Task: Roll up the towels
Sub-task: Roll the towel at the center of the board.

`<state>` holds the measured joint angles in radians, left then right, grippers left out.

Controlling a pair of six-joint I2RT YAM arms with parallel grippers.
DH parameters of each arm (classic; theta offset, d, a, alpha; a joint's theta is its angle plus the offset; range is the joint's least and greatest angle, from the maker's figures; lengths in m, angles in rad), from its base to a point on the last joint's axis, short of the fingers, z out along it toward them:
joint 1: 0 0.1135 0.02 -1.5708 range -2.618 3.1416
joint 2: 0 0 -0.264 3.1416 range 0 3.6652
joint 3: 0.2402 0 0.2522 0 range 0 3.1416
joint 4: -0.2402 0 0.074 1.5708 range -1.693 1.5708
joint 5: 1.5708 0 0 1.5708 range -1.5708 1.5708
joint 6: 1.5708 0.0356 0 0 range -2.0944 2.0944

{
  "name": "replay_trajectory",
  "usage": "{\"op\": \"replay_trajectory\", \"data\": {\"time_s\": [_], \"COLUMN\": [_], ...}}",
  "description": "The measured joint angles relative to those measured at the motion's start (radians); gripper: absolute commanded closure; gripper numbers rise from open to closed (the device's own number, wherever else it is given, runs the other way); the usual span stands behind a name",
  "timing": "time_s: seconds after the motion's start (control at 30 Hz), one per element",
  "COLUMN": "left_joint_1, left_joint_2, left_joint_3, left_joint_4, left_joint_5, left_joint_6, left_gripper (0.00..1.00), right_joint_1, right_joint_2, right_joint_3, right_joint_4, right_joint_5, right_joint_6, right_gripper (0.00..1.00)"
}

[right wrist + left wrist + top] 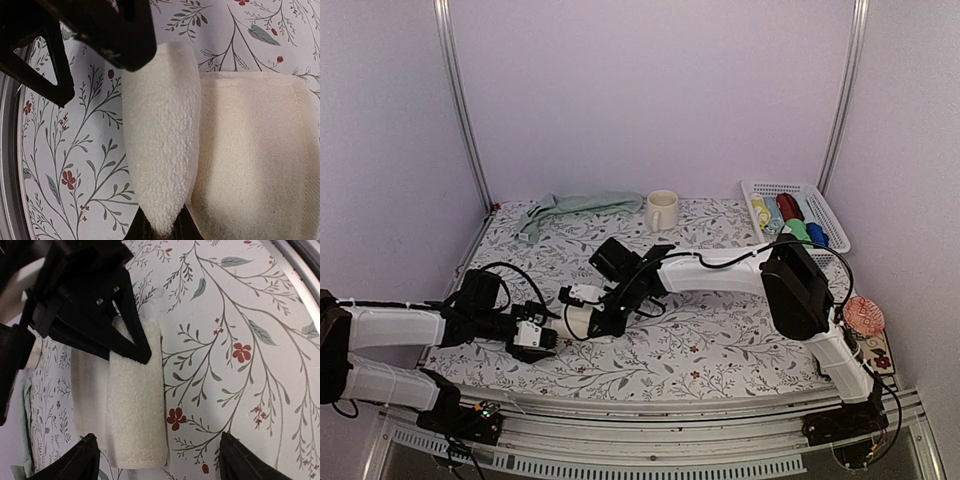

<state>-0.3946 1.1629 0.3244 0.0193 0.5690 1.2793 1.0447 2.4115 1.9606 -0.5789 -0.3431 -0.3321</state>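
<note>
Right end effector (141, 354) nearly closed, tips pinched on one end of the cream towel (136, 420) roll. In the right wrist view the roll tapers down into its dark fingertips. Contact itself is mostly hidden, so a grip looks likely, not certain. Left end effector (157, 442) wide open, holding nothing, fingers spread either side of the roll's other end, no touch visible.

Cream towel half rolled: tight roll on one side, flat remainder lying against it, both on the floral desk (240, 315).

Relative to the cream mug (661, 210):
- cream towel is well in front and to the left, under the two end effectors
- sage green towel (578, 205) is just left of the mug, crumpled and not rolled, its near end close to the mug but apart
- white basket (800, 200) is to the right of the mug, small coloured items inside
</note>
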Motion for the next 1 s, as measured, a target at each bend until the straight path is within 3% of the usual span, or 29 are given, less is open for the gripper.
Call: {"op": "replay_trajectory", "data": {"time_s": [0.27, 0.63, 0.73, 0.83, 1.0], "left_joint_1": [-0.069, -0.149, -0.161, -0.166, -0.175], "left_joint_2": [0.032, 0.187, 0.205, 0.217, 0.24], "left_joint_3": [-0.038, -0.038, -0.038, -0.037, -0.035], "left_joint_4": [0.122, 0.325, 0.364, 0.389, 0.415], "left_joint_5": [-0.083, -0.233, -0.263, -0.282, -0.301], "left_joint_6": [-0.016, -0.045, -0.055, -0.064, -0.062], "left_gripper": [0.19, 0.47, 0.58, 0.79, 0.98], "right_joint_1": [-0.031, -0.056, -0.058, -0.059, -0.06], "right_joint_2": [0.029, 0.052, 0.055, 0.056, 0.058], "right_joint_3": [0.033, 0.058, 0.06, 0.062, 0.062], "right_joint_4": [-0.016, -0.034, -0.034, -0.035, -0.035], "right_joint_5": [-0.11, -0.202, -0.213, -0.219, -0.23], "right_joint_6": [0.048, 0.081, 0.082, 0.082, 0.081], "right_gripper": [0.93, 0.92, 0.92, 0.9, 0.89]}}
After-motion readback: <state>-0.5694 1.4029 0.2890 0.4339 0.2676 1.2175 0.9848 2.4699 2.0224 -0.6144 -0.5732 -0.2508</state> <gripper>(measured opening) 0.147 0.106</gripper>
